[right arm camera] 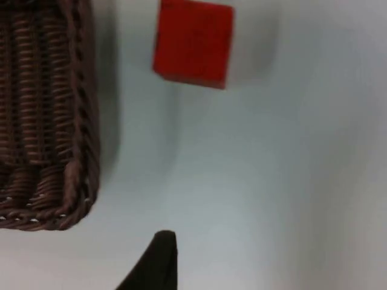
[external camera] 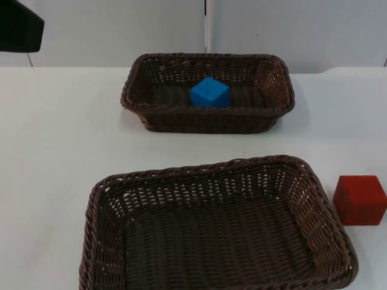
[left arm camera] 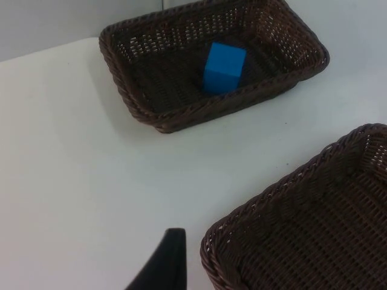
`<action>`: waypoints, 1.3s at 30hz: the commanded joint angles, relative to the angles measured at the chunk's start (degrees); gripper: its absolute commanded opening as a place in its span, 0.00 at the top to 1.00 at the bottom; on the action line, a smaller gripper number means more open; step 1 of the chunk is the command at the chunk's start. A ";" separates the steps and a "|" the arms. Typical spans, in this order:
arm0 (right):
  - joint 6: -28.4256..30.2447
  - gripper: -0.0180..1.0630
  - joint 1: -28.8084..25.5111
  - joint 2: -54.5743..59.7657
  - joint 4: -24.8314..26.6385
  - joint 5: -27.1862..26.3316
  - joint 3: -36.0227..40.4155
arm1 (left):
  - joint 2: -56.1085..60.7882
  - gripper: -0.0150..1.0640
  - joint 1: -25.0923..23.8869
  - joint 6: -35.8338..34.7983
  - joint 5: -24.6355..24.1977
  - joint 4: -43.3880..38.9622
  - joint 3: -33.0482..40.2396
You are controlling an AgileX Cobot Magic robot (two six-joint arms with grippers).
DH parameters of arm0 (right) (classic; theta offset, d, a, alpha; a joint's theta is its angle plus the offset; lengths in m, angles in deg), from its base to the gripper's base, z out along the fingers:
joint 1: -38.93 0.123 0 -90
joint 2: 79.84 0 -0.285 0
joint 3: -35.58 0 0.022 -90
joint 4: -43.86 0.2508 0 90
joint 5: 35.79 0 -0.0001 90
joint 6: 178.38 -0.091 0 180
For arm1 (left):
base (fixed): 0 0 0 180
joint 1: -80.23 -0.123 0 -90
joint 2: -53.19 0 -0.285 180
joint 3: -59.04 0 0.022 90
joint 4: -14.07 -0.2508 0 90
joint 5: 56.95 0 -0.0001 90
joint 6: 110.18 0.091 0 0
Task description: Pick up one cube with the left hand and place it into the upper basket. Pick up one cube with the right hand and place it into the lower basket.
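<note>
- Left gripper [left arm camera: 166, 260] is hanging over bare table left of the baskets; jaw opening: cannot tell.
- Blue cube [external camera: 210, 92] is sitting in the far basket [external camera: 136, 84].
- Near basket [external camera: 97, 205] is holding nothing.
- Red cube [external camera: 360, 199] is sitting just right of it; looks rigid, light; grip opposite flat faces.
- Right gripper [right arm camera: 158, 260] is hovering near it; opening: cannot tell.

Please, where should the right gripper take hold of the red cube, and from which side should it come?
Probably from above, closing on two opposite flat side faces of the red cube. It sits flat on the white table, apart from the lower basket, so both faces look free. The top face is uncovered.
</note>
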 commanded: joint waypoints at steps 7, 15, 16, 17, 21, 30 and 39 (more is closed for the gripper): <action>-6.72 0.01 7.41 8.29 -4.06 -10.40 -0.38 | 0.42 0.07 0.27 -0.39 -0.25 0.63 0.23; -16.60 0.01 7.41 14.59 -10.42 -17.00 -0.38 | 0.42 0.07 0.27 -0.39 -0.11 0.38 0.23; -17.45 0.01 7.41 15.47 -10.42 -18.22 -0.38 | 0.42 0.07 0.27 -0.39 -0.11 0.38 0.23; -17.45 0.01 7.41 15.47 -10.42 -18.22 -0.38 | 0.42 0.07 0.27 -0.39 -0.11 0.38 0.23; -17.55 0.01 7.41 18.74 -10.42 -23.70 -0.38 | 0.42 0.07 0.27 -0.15 -0.11 0.35 0.23; -17.55 0.01 7.41 25.26 -10.30 -30.52 -0.38 | 0.42 0.07 0.27 -0.15 -0.11 0.35 0.23; -17.71 0.01 7.41 31.07 -10.23 -35.41 -0.38 | 0.42 0.07 0.27 -0.18 0.11 0.30 0.23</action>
